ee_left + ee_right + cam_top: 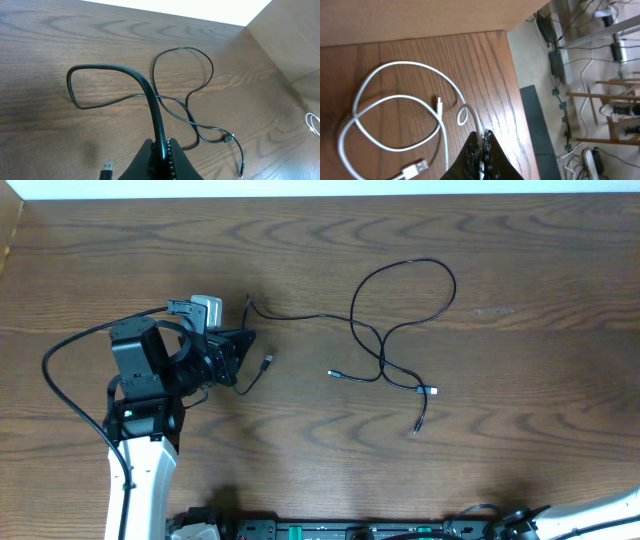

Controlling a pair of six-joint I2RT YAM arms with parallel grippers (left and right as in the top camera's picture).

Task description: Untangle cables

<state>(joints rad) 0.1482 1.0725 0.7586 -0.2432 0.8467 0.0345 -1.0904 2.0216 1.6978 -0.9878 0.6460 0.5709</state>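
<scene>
Thin black cables [383,366] lie looped and crossed on the wooden table, right of centre, with small plug ends [432,391] near the crossing. One black cable runs left to my left gripper [240,345]. In the left wrist view my left gripper [161,146] is shut on that black cable [145,82], which arcs up and away towards the tangle [192,120]. A black USB plug [106,167] lies beside the jaws. My right gripper [481,142] is shut on a white cable [395,117] that lies coiled on the table with its USB plug [415,166].
The right arm [600,515] only shows at the overhead's bottom right edge. In the right wrist view the table's edge [517,95] is close, with floor and other gear beyond. A cardboard wall [420,17] stands behind the white cable.
</scene>
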